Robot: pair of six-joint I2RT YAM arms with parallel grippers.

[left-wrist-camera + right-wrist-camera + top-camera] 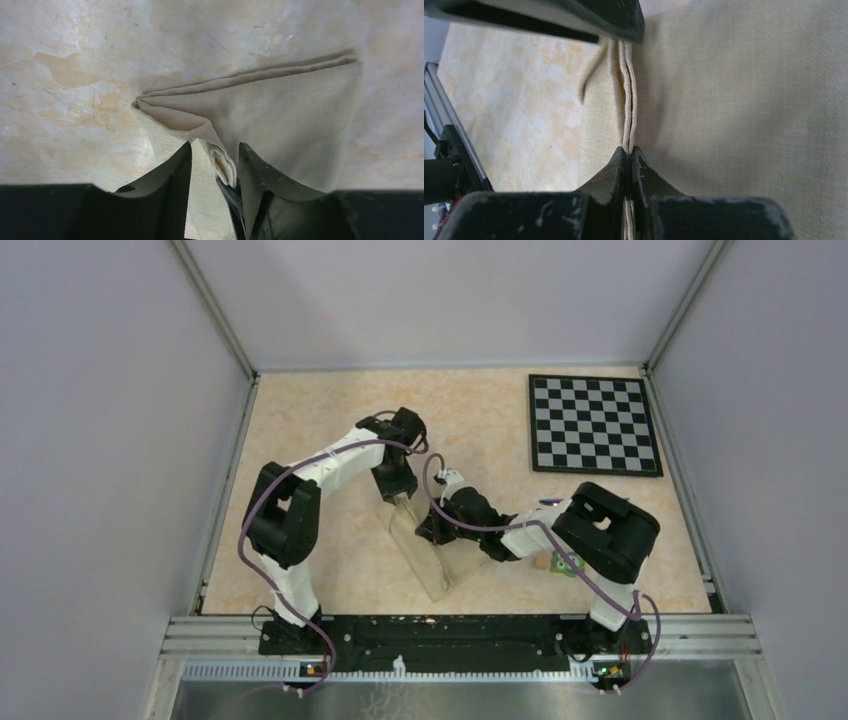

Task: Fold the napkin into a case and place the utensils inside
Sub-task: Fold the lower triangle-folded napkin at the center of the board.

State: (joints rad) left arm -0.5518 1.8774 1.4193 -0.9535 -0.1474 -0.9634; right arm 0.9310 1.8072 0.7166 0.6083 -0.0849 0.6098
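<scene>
**Fold part-made, nothing loaded**

- Napkin (435, 565): flat on the table between the arms, left of the board (593, 423) and nearer than it. Already doubled into a layered strip.
- Axis: the long axis runs from the near end away and slightly leftward, slanting off from the board. The near end is broader, and the far end narrows toward the left arm.
- Right claw (629, 150): clenched on the stacked cloth edges, about mid-length on the board side.
- Left claw (216, 146): at the far end, jaws apart. A loose fold lies between them and looks released, not pinched.
- Utensil (550, 502): one purple-tinted sliver just near of the board's near edge. It is mostly hidden by the right arm and well apart from the napkin. No others made out.
- Progress (judgement): first folds are done, but I see no finished pocket. Closing the case and loading every utensil remain.
</scene>
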